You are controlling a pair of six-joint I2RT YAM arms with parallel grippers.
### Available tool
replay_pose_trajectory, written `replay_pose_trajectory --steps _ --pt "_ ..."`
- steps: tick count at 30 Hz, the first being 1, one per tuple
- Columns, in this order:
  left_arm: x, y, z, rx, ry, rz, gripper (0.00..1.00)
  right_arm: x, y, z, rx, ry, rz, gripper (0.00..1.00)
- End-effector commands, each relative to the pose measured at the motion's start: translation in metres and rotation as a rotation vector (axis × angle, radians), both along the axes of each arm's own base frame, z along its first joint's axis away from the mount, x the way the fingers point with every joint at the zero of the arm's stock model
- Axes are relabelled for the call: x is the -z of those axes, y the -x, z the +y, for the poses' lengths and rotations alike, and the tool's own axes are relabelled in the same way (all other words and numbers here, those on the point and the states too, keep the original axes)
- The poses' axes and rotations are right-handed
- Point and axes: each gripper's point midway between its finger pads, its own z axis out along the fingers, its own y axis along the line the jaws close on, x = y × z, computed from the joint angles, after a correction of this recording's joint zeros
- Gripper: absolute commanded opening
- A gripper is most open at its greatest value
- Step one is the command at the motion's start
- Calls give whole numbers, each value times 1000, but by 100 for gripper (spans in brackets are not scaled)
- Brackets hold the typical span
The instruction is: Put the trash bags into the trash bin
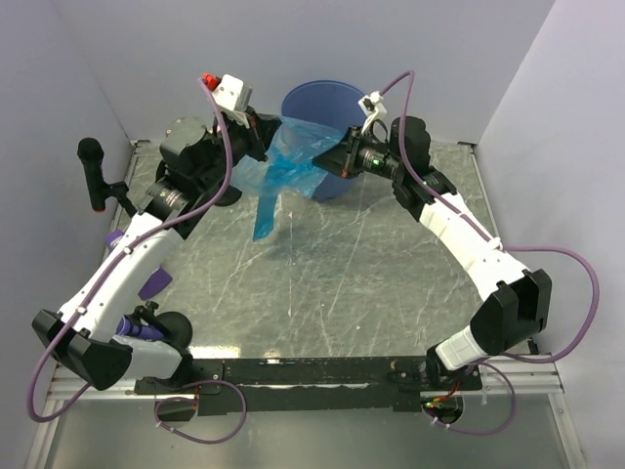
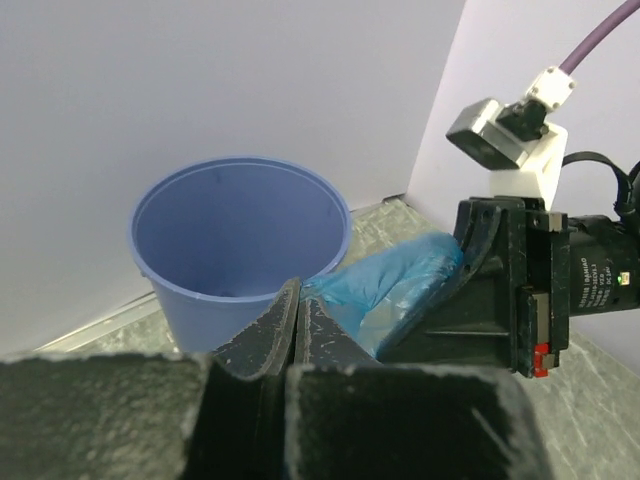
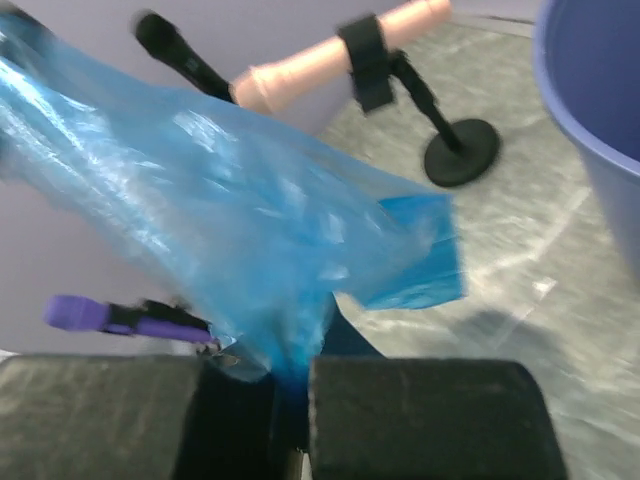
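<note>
We hold the trash bag (image 1: 293,164) stretched sideways in the air between the left fingers (image 2: 266,335) and the right fingers (image 3: 420,412), both clenched on it, and the trash bin (image 2: 240,235) stands just behind it on the surface (image 1: 371,283), nearer to the right fingers.

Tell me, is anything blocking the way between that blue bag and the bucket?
Nothing visible. The left gripper and right gripper pinch the trash bag, stretched just in front of the trash bin. Its mouth is open; only the near rim needs clearing.
</note>
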Motion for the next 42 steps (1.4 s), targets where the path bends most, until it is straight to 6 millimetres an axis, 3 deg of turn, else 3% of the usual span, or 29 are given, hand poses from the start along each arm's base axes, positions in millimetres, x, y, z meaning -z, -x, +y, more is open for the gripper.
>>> replay_pose_trajectory --steps 1,4,8,11,14,16,19,23,25,27,31,34,39,41,42 --pt "-16 9 27 -89 -56 -93 1 6 -4 -42 93 105 -43 0" --pt "-7 12 37 -104 -85 -96 1 24 1 -64 113 168 -43 0" --pt "21 22 28 -6 -119 -46 1 22 17 -69 87 160 -87 0" --pt "34 32 20 64 -99 -31 17 11 38 -60 -13 97 -109 0" --pt "46 36 11 115 -72 32 42 10 46 -62 -11 91 -110 0" --pt "58 36 9 128 -60 92 51 9 49 -64 -4 94 -122 0" --pt "79 49 0 209 -90 126 58 12 49 -66 6 97 -116 0" --pt "106 68 -14 337 -138 119 63 17 48 -66 15 92 -100 0" --pt "117 68 -20 339 -176 110 65 16 50 -66 2 94 -109 0" --pt "127 56 -20 274 -196 112 67 18 53 -64 -25 97 -105 0" --pt "124 28 -13 142 -195 74 70 23 60 -65 -39 112 -107 0" --pt "126 23 -18 150 -201 66 70 25 67 -65 -63 115 -116 0" --pt "136 36 -54 342 -298 -60 72 32 73 -68 -71 144 -124 0" --pt "150 38 -68 394 -347 -87 72 31 77 -70 -72 154 -136 0" --pt "159 39 -75 431 -375 -68 67 30 78 -71 -69 158 -141 0"
